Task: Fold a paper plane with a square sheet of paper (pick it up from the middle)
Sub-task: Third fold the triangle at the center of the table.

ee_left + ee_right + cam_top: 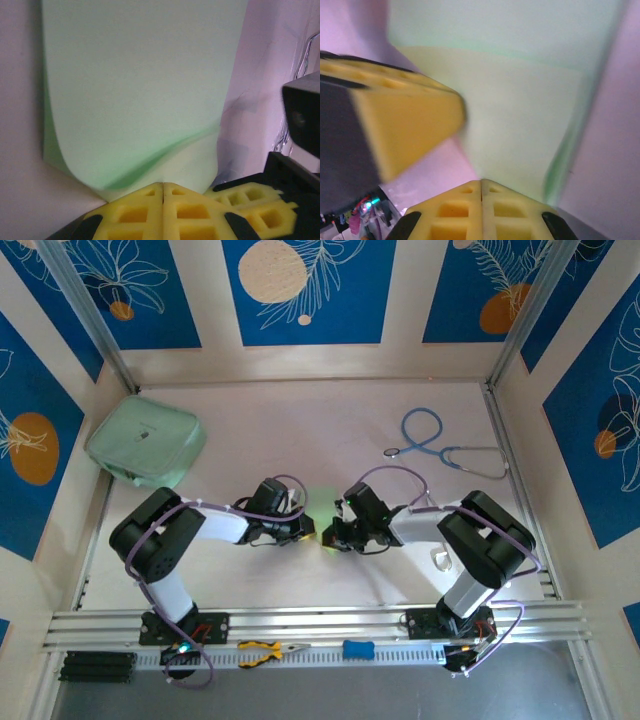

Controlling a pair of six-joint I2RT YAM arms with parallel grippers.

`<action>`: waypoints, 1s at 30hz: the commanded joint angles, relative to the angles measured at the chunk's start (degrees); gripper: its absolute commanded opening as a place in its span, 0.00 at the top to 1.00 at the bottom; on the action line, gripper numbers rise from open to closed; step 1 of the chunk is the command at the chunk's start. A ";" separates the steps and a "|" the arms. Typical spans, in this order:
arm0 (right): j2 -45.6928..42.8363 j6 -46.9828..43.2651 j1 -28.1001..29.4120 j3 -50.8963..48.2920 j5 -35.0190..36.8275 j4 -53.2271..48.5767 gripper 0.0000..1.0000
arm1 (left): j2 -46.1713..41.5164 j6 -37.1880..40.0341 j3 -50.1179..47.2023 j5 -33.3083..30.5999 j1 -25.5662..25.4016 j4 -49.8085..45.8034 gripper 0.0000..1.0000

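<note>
The square sheet of paper [326,502] is a pale light-green patch at mid-table, just beyond the point where both arms meet. In the left wrist view the sheet [140,90] is doubled over, with a curled fold and a shadowed crease running down into my left gripper [163,184]. Its yellow jaws are shut on the sheet's near edge. In the right wrist view the sheet [520,115] narrows down into my right gripper [481,181], also shut on it. The two grippers [316,535] [333,538] almost touch. The other arm's fingers [260,207] [405,125] show beside each.
A thick mint-green zip pouch [147,445] lies at the back left, and a blue stethoscope [440,445] at the back right. Yellow-handled pliers [270,651] and a blue tool [358,649] rest on the front rail. Patterned walls close in the table's three sides.
</note>
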 commanded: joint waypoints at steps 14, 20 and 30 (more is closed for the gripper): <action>1.67 1.18 -1.24 -2.97 0.25 -3.44 0.99 | -3.19 2.84 3.37 1.06 -1.84 -4.04 0.98; 2.19 1.26 -1.24 -2.77 0.17 -3.62 0.99 | 0.46 3.72 4.61 -2.31 -1.45 -7.64 1.00; 3.14 1.90 -0.41 -2.04 0.92 -6.01 1.00 | 2.28 5.68 3.74 -2.09 3.57 -7.25 0.98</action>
